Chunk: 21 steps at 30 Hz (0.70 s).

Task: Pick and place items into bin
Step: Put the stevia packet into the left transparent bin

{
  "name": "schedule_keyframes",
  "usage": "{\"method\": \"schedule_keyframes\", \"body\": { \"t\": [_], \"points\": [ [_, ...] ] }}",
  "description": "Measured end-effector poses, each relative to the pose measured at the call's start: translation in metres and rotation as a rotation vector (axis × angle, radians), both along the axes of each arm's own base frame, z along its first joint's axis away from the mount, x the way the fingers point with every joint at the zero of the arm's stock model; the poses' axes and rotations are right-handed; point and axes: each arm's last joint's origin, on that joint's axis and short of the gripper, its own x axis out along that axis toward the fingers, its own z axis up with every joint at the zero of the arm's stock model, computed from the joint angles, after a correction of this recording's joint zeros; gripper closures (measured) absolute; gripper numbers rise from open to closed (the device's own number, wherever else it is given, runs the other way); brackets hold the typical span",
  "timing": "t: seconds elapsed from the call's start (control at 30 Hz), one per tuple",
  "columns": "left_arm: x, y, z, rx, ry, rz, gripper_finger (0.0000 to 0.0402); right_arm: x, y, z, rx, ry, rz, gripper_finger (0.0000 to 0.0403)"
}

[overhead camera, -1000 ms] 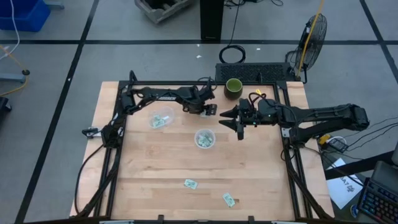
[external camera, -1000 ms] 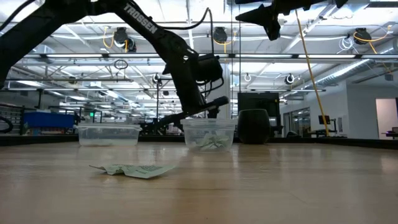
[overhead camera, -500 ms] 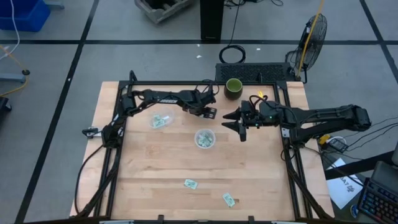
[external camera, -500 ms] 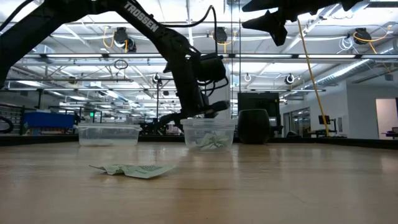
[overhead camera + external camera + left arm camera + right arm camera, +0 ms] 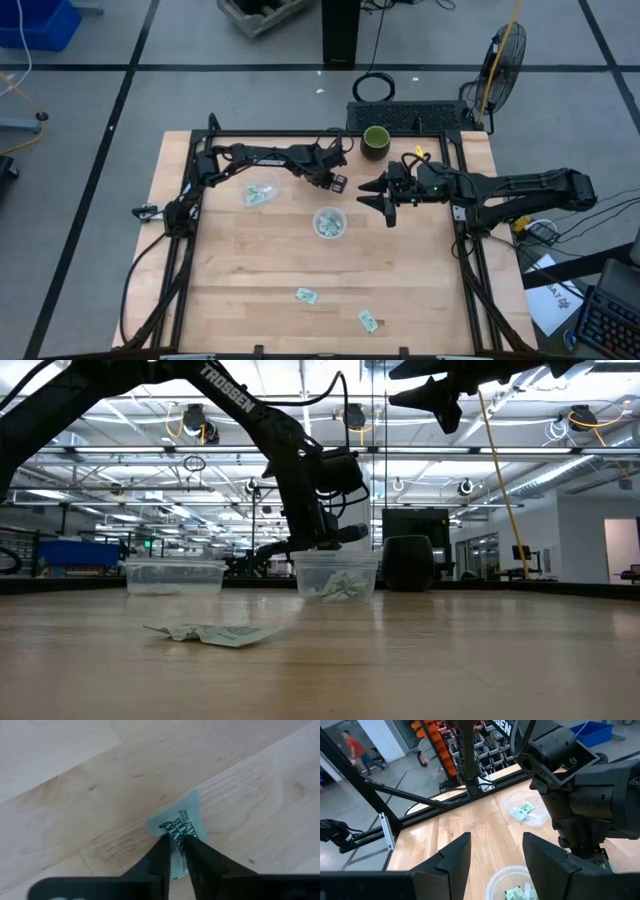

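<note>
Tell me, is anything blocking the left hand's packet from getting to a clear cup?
Nothing visible is. The left hand is closing on a packet on bare wood, with both clear cups close by and open on top.

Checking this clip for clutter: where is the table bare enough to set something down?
Bare wood lies between the middle cup and the two loose packets near the front edge, and across the front left. The back is crowded: left gripper closing on a packet, right gripper, second cup, green mug.
</note>
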Motion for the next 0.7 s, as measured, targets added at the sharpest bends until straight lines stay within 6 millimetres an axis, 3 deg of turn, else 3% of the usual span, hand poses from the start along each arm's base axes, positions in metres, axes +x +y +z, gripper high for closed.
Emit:
{"method": "schedule_keyframes", "body": {
  "t": [0.2,0.37,0.5,0.7],
  "points": [
    [0.000,0.001,0.010,-0.079,-0.064,-0.011,0.0393,0.000,0.000,0.000,0.000,0.000,0.000,0.0232],
    [-0.009,-0.005,0.029,-0.096,-0.041,-0.038,0.0375,0.000,0.000,0.000,0.000,-0.005,-0.002,0.0232],
    [-0.020,-0.008,0.061,-0.069,-0.036,-0.047,0.0370,0.000,0.000,0.001,-0.002,-0.016,-0.004,0.0232],
    [-0.047,-0.024,0.108,-0.034,0.032,-0.095,0.0395,0.001,0.000,0.002,-0.002,-0.016,-0.005,0.0232]
  ]
}}
